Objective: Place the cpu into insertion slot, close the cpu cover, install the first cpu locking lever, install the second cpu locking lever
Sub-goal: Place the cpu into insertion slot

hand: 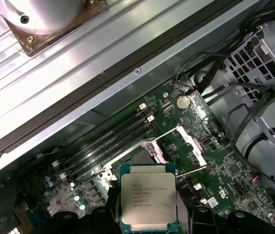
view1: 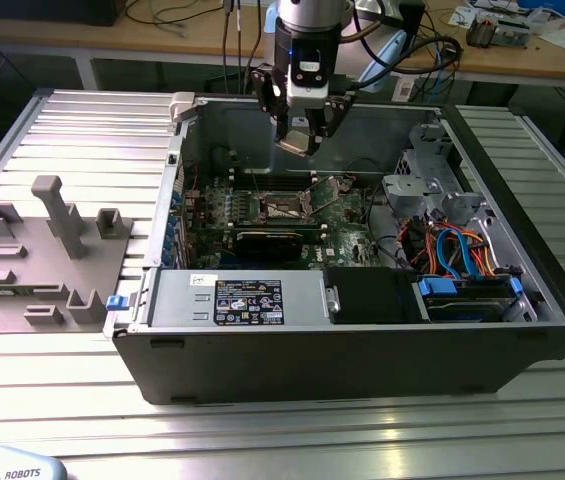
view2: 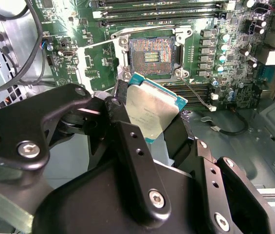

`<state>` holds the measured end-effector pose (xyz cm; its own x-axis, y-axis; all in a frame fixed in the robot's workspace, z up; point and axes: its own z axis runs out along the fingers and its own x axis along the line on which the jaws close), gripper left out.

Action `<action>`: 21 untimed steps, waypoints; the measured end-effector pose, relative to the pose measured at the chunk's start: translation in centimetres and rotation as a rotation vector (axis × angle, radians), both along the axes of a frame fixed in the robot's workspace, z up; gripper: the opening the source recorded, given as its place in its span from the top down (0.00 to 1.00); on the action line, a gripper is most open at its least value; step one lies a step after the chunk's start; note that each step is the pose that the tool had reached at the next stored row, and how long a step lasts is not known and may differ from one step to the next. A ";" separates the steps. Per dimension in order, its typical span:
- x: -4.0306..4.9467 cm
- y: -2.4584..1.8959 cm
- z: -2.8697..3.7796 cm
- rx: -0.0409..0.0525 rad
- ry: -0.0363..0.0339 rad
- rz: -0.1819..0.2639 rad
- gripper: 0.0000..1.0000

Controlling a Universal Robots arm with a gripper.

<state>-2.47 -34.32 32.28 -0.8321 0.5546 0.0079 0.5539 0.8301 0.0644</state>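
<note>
We saw a ribbed metal desk [view1: 62,420] carrying an open computer case [view1: 362,360]. A grey fixture [view1: 52,250] with upright pegs lay on the desk just beside the case, at the exterior view's left. Inside the case, a grey power-supply box [view1: 242,300] ran along the near wall, and the green motherboard [view1: 262,215] lay behind it. At the exterior view's right a metal drive cage [view1: 427,170] stood over a tangle of orange and blue cables [view1: 457,250].

The pincer [view1: 302,135] hung over the motherboard, close to the case's far wall. It was closed on the cpu [view2: 152,114], with a black finger pressed against each of two opposite edges.

The first wrist view showed the long black memory slots [hand: 108,144] running alongside the socket. It also showed the cpu cover [hand: 193,146] lifted off the socket and standing to one side. There the cpu hid much of the insertion slot [hand: 139,157].

The second wrist view showed what that one could not. The insertion slot [view2: 152,54] was uncovered, with its coppery contacts bare inside the shiny rim. The cpu was held tilted above and apart from the slot, near one of its edges. A thin wire locking lever [view2: 195,95] angled out from one corner of the slot, passing near the cpu.
</note>
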 end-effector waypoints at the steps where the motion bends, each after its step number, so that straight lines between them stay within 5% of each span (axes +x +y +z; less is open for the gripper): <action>1: 0.00 0.00 0.00 0.0000 0.0000 -0.001 0.46; 21: 0.00 0.00 -0.05 -0.0003 0.0000 -0.017 0.46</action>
